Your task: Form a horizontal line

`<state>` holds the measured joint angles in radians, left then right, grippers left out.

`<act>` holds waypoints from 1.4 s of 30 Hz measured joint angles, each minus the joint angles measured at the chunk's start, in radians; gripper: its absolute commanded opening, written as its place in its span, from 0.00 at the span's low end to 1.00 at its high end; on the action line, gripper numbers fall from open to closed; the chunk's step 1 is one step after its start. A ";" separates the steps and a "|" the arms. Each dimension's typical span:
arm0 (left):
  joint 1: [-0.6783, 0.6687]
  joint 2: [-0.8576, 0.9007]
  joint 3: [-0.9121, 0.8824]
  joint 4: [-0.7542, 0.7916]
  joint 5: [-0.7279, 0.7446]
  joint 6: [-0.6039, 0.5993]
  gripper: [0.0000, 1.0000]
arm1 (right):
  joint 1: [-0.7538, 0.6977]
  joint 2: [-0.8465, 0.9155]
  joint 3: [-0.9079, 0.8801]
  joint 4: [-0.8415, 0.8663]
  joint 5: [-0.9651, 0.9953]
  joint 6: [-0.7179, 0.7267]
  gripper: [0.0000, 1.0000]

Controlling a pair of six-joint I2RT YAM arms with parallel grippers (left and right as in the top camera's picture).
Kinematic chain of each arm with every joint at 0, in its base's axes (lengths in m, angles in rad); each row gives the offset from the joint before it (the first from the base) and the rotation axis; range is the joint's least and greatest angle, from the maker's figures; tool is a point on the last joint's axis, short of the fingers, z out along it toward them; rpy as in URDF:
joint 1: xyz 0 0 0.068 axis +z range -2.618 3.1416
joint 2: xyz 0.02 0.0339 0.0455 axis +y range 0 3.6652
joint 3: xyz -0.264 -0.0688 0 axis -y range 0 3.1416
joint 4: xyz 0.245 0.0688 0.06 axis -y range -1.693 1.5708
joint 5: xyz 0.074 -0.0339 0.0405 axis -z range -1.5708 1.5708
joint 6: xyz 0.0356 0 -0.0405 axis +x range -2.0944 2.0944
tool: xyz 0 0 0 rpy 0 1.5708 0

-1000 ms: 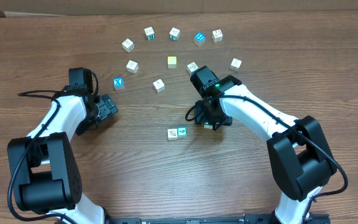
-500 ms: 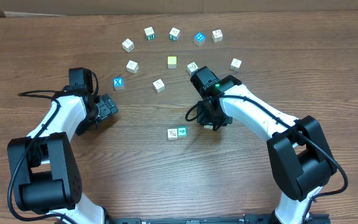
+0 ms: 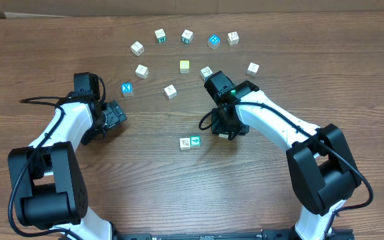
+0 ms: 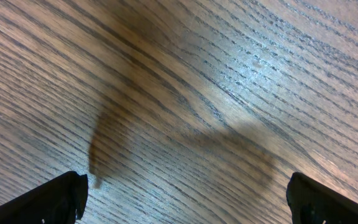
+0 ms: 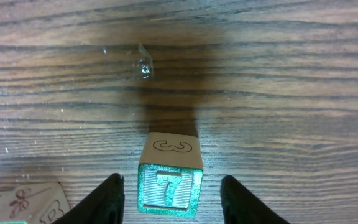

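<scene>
In the right wrist view a teal-green cube marked 7 (image 5: 169, 186) stands on the wooden table between the fingers of my right gripper (image 5: 171, 198). The jaws are open, with a gap on each side of the cube. A white-faced cube (image 5: 35, 202) lies at that view's lower left. From overhead, the white cube (image 3: 185, 143) and a teal cube (image 3: 195, 141) touch side by side, and the right gripper (image 3: 224, 131) hovers just to their right, partly hiding the 7 cube. My left gripper (image 3: 115, 115) is open over bare wood, far left of the pair.
Several loose letter cubes arc across the back of the table, among them a pale-yellow cube (image 3: 185, 66), a blue X cube (image 3: 127, 89) and a white cube (image 3: 171, 91). A black cable (image 3: 39, 100) trails off the left arm.
The right gripper's jaws have narrowed over the 7 cube, which still shows at its edge. The left arm and the other cubes have not moved.
</scene>
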<state>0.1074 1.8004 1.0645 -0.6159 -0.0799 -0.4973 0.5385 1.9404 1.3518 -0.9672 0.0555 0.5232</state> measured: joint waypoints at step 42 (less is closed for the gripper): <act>0.000 0.000 0.000 0.000 0.000 0.000 1.00 | 0.000 0.017 0.000 -0.017 -0.023 0.000 0.28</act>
<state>0.1074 1.8004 1.0645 -0.6159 -0.0799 -0.4973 0.5385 1.9572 1.3518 -0.9840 0.0326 0.5232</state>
